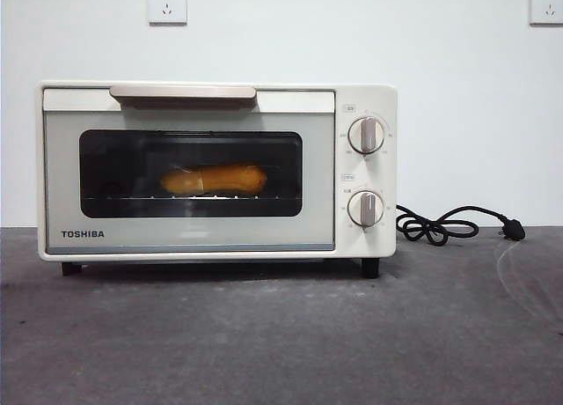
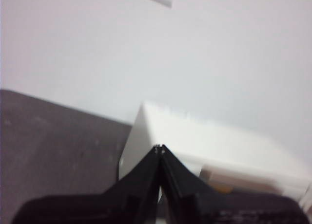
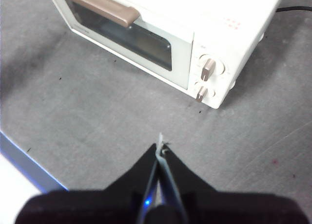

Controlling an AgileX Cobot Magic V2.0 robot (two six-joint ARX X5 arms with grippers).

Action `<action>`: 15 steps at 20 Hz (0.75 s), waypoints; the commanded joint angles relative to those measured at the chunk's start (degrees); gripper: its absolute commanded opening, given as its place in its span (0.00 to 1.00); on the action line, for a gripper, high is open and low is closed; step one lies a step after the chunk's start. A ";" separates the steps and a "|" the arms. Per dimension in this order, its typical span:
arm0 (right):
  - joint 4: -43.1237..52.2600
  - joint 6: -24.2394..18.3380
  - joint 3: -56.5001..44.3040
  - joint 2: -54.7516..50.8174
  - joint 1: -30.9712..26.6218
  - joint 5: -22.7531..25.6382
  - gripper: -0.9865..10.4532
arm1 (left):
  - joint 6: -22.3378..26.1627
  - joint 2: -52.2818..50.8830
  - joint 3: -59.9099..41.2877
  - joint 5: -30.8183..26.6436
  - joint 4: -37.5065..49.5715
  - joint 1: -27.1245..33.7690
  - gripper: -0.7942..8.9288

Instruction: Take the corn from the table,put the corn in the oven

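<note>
Corn (image 1: pixel 214 180) lies on the rack inside the oven (image 1: pixel 365 220), seen through the dark glass of the closed door, with the oven standing on the table (image 1: pixel 264 335) (power cord (image 1: pixel 444 224) trailing off beside the knobs, plug lying loose). Left gripper (image 2: pixel 160 147) hangs above the oven's front left, jaws pressed together and holding nothing; right gripper (image 3: pixel 161 148) hovers over bare table in front of the oven's knob side, jaws likewise pressed together and empty. Judged: placing step looks finished, so the next move calls for little beyond keeping both arms clear of the door handle (image 1: pixel 183 92).
</note>
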 commanded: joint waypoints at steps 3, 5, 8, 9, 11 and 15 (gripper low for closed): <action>0.50 0.63 0.07 0.07 -0.04 0.72 0.09 | 8.41 -0.26 -10.25 3.43 8.48 0.11 0.08; 0.46 0.63 0.07 0.07 -0.04 0.90 0.09 | 9.31 -0.28 -14.51 4.37 12.00 0.09 0.08; 0.44 0.63 0.07 0.07 -0.04 0.92 0.09 | 9.40 -0.28 -19.61 5.40 16.50 0.09 0.08; 0.46 0.63 0.07 0.07 -0.04 0.92 0.09 | 9.44 -0.28 -21.03 5.44 17.66 0.09 0.08; 0.46 0.63 0.07 0.07 -0.04 0.92 0.09 | 9.68 -0.28 -23.15 5.81 18.97 0.13 0.08; 0.46 0.63 0.07 0.07 -0.04 0.92 0.09 | 12.17 -0.31 -25.99 5.84 18.67 0.17 0.08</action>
